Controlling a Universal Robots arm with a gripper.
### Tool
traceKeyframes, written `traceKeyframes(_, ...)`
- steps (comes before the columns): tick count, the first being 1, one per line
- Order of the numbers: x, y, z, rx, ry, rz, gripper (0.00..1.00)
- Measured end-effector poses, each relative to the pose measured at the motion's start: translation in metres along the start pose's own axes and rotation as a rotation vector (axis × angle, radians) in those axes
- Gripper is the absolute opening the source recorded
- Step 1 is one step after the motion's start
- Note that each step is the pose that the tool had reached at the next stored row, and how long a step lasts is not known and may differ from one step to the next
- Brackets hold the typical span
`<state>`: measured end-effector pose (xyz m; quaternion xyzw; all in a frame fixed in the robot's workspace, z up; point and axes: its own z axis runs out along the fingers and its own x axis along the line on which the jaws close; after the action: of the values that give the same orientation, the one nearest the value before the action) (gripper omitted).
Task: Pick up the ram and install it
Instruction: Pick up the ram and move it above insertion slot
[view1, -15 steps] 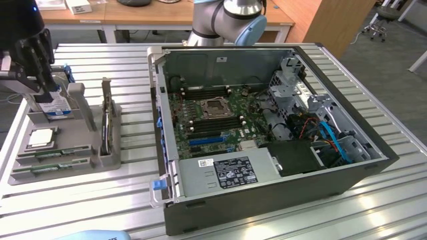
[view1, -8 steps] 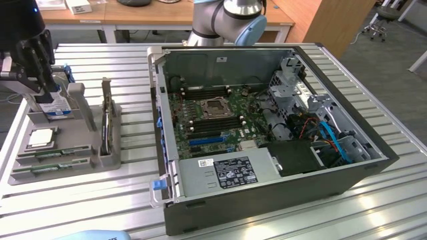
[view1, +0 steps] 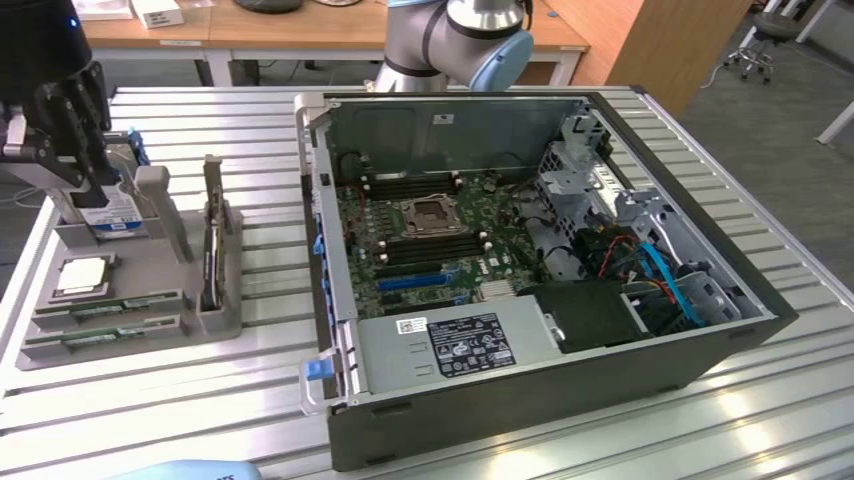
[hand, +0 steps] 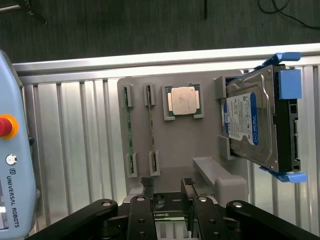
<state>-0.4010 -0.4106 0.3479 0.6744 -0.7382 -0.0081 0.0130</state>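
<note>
Since laid open beside grey holder (hand: 185, 145), board reachable: one computer case (view1: 561, 395). Propped on edge in holder, easy to grab: one hard drive (hand: 252, 125). Hovering above holder, jaws part open, nothing held: one gripper (hand: 167, 184). Seated flat in holder: one processor (hand: 183, 101). Slotted edge-up in holder, ready for pinching, untouched: two ram (hand: 128, 131) sticks.

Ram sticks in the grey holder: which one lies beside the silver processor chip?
The inner ram stick, in the slot beside the processor chip; the other ram stick sits one slot further, along the edge of the holder.
</note>
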Motion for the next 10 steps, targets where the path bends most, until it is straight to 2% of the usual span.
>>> traceKeyframes(10, -0.0002, -0.0002, 0.0091, 0.0000, -0.0001, 0.000, 0.35)
